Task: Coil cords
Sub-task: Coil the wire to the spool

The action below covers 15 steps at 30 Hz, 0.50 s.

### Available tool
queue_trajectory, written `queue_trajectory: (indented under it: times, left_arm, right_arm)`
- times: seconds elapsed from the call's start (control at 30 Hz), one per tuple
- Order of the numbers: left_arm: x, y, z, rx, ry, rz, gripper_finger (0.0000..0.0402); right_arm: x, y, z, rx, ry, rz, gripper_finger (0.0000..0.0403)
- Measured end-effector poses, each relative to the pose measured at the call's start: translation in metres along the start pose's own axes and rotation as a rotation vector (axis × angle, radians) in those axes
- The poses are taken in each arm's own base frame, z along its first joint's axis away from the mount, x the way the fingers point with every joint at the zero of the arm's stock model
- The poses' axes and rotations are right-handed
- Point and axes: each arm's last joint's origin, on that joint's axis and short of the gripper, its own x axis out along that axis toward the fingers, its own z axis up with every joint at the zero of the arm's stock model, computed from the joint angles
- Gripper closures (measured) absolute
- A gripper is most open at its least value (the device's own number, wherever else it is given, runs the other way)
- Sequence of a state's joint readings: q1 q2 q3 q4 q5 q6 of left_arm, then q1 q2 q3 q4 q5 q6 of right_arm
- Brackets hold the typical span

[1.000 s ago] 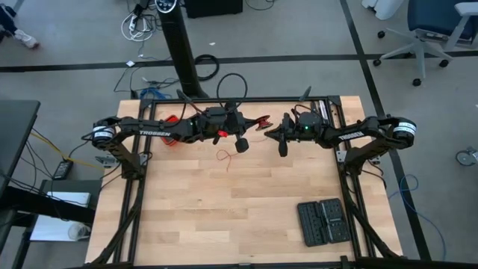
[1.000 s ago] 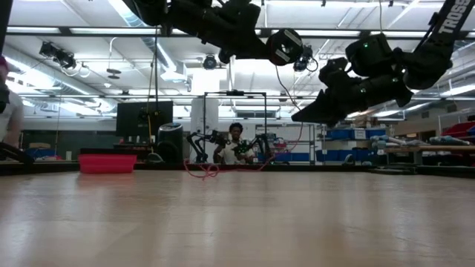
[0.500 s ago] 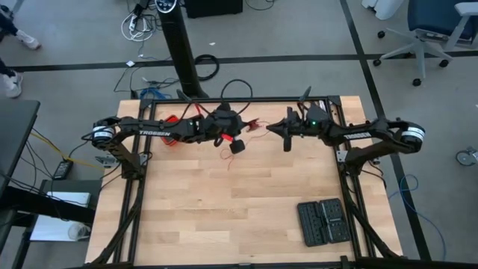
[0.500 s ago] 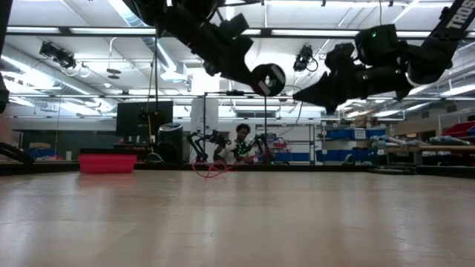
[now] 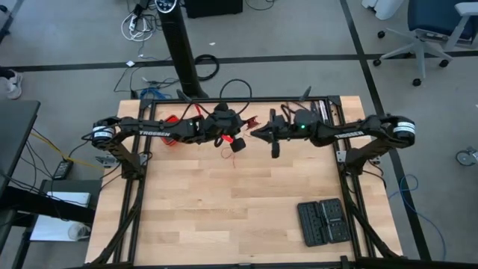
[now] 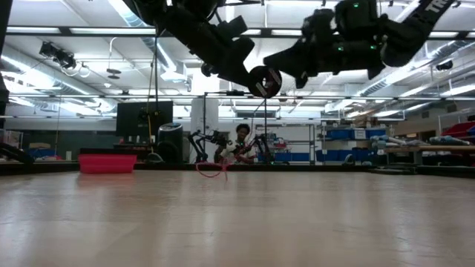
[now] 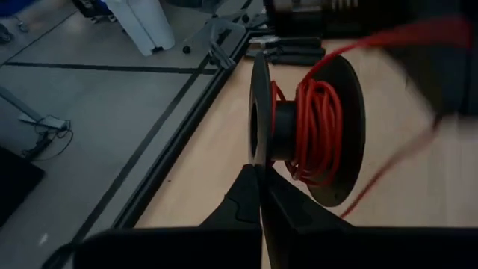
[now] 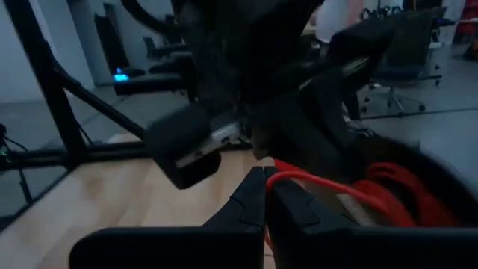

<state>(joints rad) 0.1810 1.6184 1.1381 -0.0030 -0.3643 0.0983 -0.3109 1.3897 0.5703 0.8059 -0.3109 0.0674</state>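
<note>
1. i have the left gripper [image 7: 258, 187] closed on the rim of a black plastic spool [image 7: 299, 134] with round flanges, held above the far middle of the pale wooden table [image 5: 224, 209].
2. the thin red wire [image 7: 317, 127] is mostly wound on the spool's hub; one strand runs off toward the right arm and a loose tail hangs down to the table, where a small loop lies [image 6: 211, 170].
3. the right gripper [image 8: 267, 196] sits just beside the spool with its fingers pinched on the free red strand [image 8: 314, 181].
4. to do this step well, i judge: keep light tension on the strand, guide it between the two flanges, keep the spool axis steady, and let the tail feed without snagging.
5. risk, as a judgement: slack could slip over a flange edge; too hard a pull could drag the spool from the left fingers.
6. hard to read: the right wrist view is dark and blurred, with the left arm's body filling it. the wire's dark ends are not visible. in the high view the wire between the grippers is barely visible.
</note>
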Motion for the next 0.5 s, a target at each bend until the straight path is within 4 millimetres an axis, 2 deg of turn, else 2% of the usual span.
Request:
queue_trajectory:
  times: [0.2,0.5]
  left_arm:
    - [-0.001,-0.003,0.005,-0.093,-0.047,-0.053,0.0401]
    - [-0.002,-0.005,0.012,-0.171,-0.119,-0.120,0.0401]
  right_arm:
    - [0.023,0.005,-0.006,-0.034,0.038,0.006,0.0388]
    - [0.025,0.002,-0.014,-0.043,0.080,-0.053,0.0376]
